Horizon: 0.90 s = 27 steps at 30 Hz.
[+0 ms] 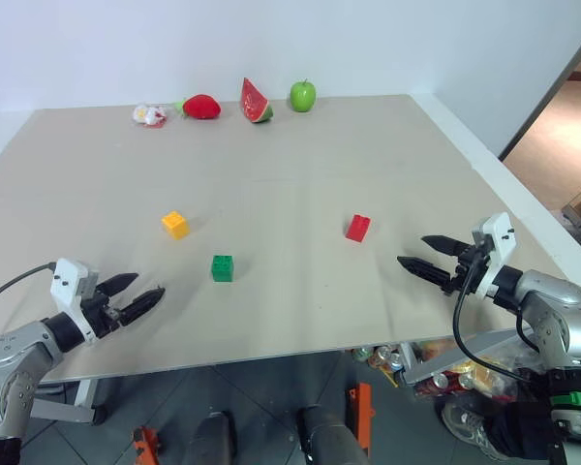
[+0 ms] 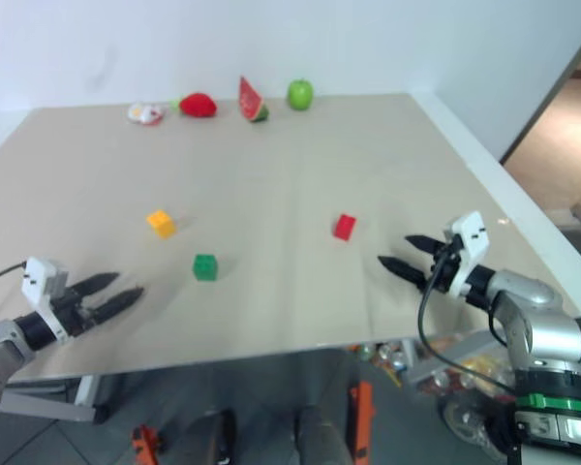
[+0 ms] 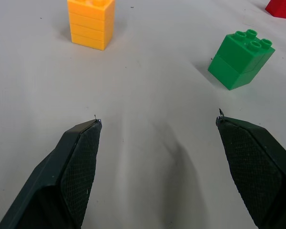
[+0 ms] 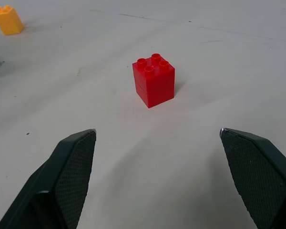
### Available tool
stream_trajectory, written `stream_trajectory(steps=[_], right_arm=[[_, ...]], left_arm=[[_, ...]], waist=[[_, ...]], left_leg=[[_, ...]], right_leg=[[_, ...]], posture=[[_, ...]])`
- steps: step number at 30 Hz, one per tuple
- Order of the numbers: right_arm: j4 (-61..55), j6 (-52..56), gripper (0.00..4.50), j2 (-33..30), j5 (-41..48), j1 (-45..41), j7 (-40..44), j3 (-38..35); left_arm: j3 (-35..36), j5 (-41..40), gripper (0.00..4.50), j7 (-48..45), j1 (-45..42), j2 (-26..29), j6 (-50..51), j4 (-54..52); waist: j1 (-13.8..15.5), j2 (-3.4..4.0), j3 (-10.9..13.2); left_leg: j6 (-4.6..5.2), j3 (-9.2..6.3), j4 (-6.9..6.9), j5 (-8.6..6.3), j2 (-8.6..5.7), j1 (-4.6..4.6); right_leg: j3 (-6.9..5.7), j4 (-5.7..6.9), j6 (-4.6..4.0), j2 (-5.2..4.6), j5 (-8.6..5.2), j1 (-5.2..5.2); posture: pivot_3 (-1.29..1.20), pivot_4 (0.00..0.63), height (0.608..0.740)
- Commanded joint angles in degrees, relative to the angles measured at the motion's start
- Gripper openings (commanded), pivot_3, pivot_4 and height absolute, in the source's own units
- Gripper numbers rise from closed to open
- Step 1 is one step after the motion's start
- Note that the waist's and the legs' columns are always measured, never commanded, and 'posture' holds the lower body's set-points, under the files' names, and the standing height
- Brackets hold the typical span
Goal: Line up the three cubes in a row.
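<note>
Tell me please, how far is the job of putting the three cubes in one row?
Nothing looks done yet: the yellow cube, green cube and red cube stand apart on the table, the green one nearer the robot than the other two, so no row. Nothing is in hand: the left gripper and right gripper both hold their jaws open and empty, short of the cubes. Left: bring all three into line.

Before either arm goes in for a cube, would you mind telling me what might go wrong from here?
1. The red cube sits turned at an angle to the open right gripper, so closing on its corners might twist or flick it away.
2. The green cube lies nearest the table front edge; a push from the open left gripper could send it off.
3. The yellow cube stands close to the green one and may get bumped.
</note>
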Motion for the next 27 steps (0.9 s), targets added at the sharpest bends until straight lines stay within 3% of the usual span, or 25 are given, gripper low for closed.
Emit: stream_trajectory(steps=[1, 7, 12, 23, 27], right_arm=[[-0.4, -1.3, 4.31, -1.1, -1.3, -0.8, 1.7, 1.0], [6.5, -6.7, 4.31, -1.4, -7.4, -4.4, 4.1, 6.4], [14.0, -10.9, 4.31, -0.8, -10.6, -9.3, 7.1, 9.4], [41.8, -22.9, 4.31, 5.6, -19.2, -30.5, 10.3, 15.5], [48.0, -25.7, 4.31, 8.1, -21.1, -34.6, 10.4, 15.7]], left_arm=[[1.1, 0.5, 3.99, -1.5, 0.9, 2.3, -0.5, -2.6], [-2.9, 5.8, 3.99, -6.0, 1.1, 5.4, -6.2, -4.2], [-4.6, 3.9, 3.99, -11.1, 0.1, 6.0, -6.8, -6.5], [-13.8, 4.2, 3.99, -15.5, -8.4, 9.4, -3.9, -17.3], [-14.7, 3.8, 3.99, -15.2, -9.9, 9.2, -2.6, -18.7]], waist=[[0.0, 0.00, 0.0], [0.0, -0.03, 0.0], [0.0, -0.03, 0.0], [-0.2, -0.01, 0.0], [-0.2, -0.01, 0.0]], left_leg=[[0.00, 0.00, 0.00, 0.00, 0.00, 0.00], [0.00, 0.02, 0.01, 0.00, 0.03, 0.03], [0.00, 0.07, 0.03, 0.00, 0.03, 0.02], [0.01, 0.07, 0.03, 0.01, 0.05, 0.03], [0.01, 0.06, 0.02, 0.01, 0.04, 0.05]], right_leg=[[0.00, 0.00, 0.00, 0.00, 0.00, 0.00], [0.01, 0.01, -0.02, 0.02, 0.01, -0.01], [0.03, 0.01, -0.02, 0.00, 0.02, -0.01], [0.03, 0.14, -0.02, 0.07, 0.02, -0.02], [0.03, 0.18, 0.02, 0.08, 0.03, -0.01]], posture=[[0.00, 0.150, 0.740], [0.00, 0.150, 0.740], [0.00, 0.150, 0.740], [0.00, 0.150, 0.740], [0.00, 0.150, 0.740]])
